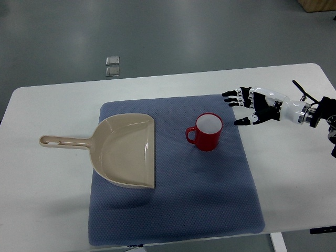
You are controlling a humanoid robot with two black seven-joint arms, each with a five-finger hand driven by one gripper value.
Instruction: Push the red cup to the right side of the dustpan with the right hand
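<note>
A red cup [208,132] with a white inside stands upright on the blue mat [178,210], its handle pointing left. A beige dustpan [126,149] lies on the mat's left part, handle stretching left onto the table. The cup sits to the right of the dustpan's open edge, with a gap between them. My right hand [242,107] reaches in from the right edge, fingers spread and holding nothing, just right of the cup and slightly behind it, not touching it. The left arm does not show.
The white table [47,210] carries the mat. Two small square clear things [112,65] lie on the grey floor beyond the table's far edge. The table's right corner lies near my right forearm.
</note>
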